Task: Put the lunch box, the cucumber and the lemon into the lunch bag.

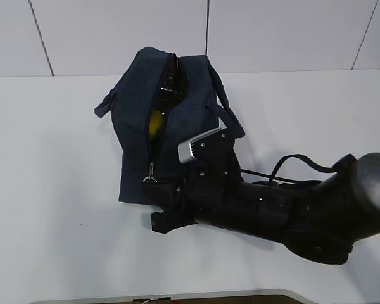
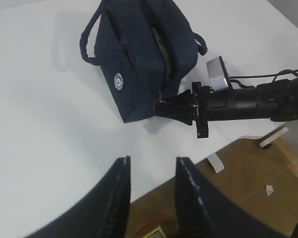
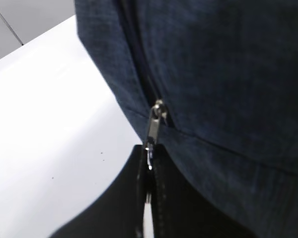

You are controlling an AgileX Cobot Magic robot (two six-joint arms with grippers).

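The dark navy lunch bag [image 1: 139,145] lies on the white table with its zipper partly open along the top. Inside the gap the yellow lemon [image 1: 156,122] shows. A dark glossy shape sits at the far end of the opening; I cannot tell if it is the cucumber. In the left wrist view a pale green strip of the lunch box [image 2: 161,47] shows in the opening. My right gripper [image 3: 150,148] is shut on the silver zipper pull [image 3: 151,134] at the bag's near end. My left gripper [image 2: 151,163] hangs open and empty over the table edge, far from the bag [image 2: 134,64].
The right arm [image 1: 272,209] stretches across the table's front right, with a black cable [image 1: 291,164] looping behind it. Bag handles [image 1: 225,111] drape to both sides. The table's front edge [image 2: 154,191] borders brown floor in the left wrist view.
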